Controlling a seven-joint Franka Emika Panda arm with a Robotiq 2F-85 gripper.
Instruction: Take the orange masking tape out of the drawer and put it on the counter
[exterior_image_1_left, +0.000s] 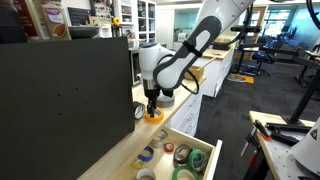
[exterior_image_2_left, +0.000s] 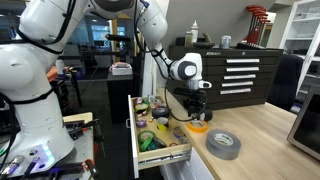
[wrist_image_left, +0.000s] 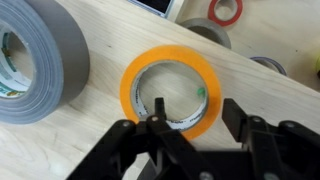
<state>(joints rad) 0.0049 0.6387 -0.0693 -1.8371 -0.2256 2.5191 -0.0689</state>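
The orange masking tape (wrist_image_left: 170, 88) lies flat on the counter (wrist_image_left: 85, 140), near the edge above the open drawer (exterior_image_1_left: 210, 160). My gripper (wrist_image_left: 197, 112) hangs right over it and is open. One finger reaches into the ring's open centre and the other stands just outside its rim, neither pressing the tape. In both exterior views the gripper (exterior_image_1_left: 152, 104) (exterior_image_2_left: 190, 113) points down at the tape (exterior_image_1_left: 157, 116) (exterior_image_2_left: 197, 127) on the counter (exterior_image_1_left: 115, 152) (exterior_image_2_left: 270, 150). The drawer (exterior_image_2_left: 135, 150) stands pulled out.
A larger grey tape roll (wrist_image_left: 35, 60) (exterior_image_2_left: 223, 143) lies on the counter next to the orange one. The drawer holds green rolls (exterior_image_1_left: 190, 156) and a red ring (wrist_image_left: 225, 10). A dark panel (exterior_image_1_left: 65, 90) stands on the counter. It is part of a black tool chest (exterior_image_2_left: 235, 75).
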